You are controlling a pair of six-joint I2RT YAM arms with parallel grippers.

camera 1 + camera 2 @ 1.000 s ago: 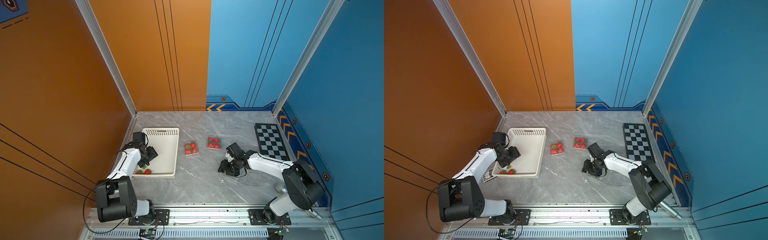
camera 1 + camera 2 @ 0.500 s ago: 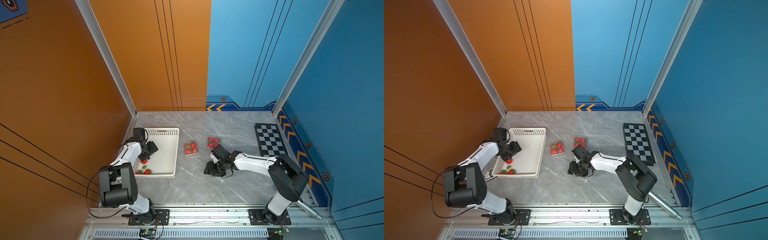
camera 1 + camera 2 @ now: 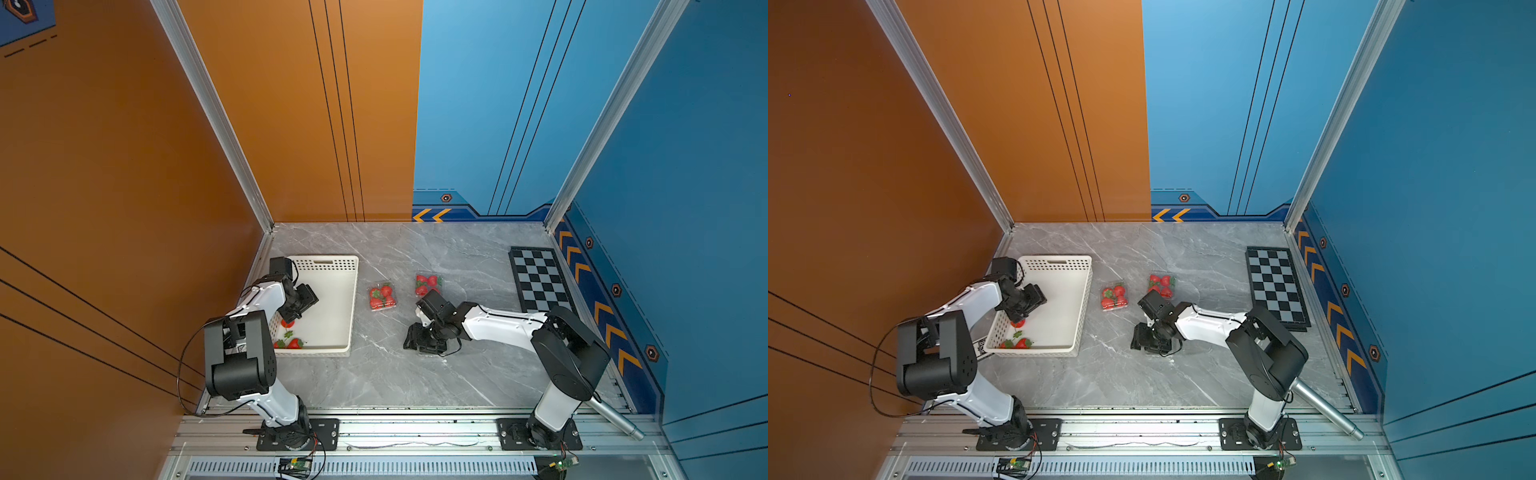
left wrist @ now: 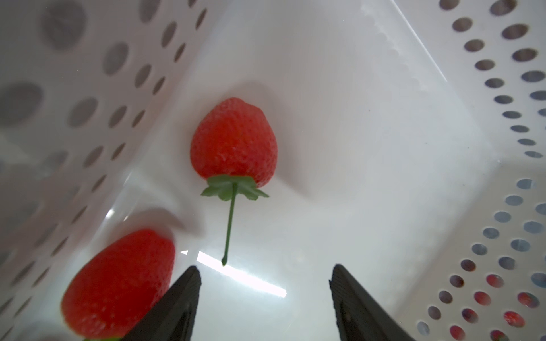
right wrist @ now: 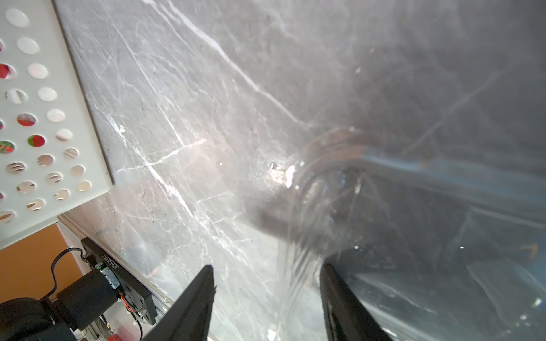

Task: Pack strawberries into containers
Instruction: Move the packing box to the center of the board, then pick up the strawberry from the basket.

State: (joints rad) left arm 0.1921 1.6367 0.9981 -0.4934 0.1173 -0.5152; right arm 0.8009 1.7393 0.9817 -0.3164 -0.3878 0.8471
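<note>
My left gripper (image 4: pixel 264 274) hangs open inside the white basket (image 4: pixel 502 88), over its near left part (image 3: pixel 297 309). A red strawberry (image 4: pixel 233 141) lies just ahead of it, stem pointing at the gap. Another strawberry (image 4: pixel 118 283) lies beside one finger. More berries (image 3: pixel 294 343) sit in the basket's near corner. Two clear containers (image 3: pixel 382 296) (image 3: pixel 428 283) on the marble hold several strawberries each. My right gripper (image 5: pixel 267 271) is low on the table (image 3: pixel 419 343), jaws apart, with the thin wall of a third clear container (image 5: pixel 413 221) standing between its fingers, close to one of them.
A checkerboard mat (image 3: pixel 540 280) lies at the back right. A metal rod (image 3: pixel 615 419) sticks out by the right arm's base. The basket's perforated side (image 5: pixel 44 118) stands a little way from the right gripper. Orange and blue walls close in the table.
My right gripper has slid leftward across the marble toward the middle. The left arm has shifted its pose over the basket, its gripper staying above the near berries.
</note>
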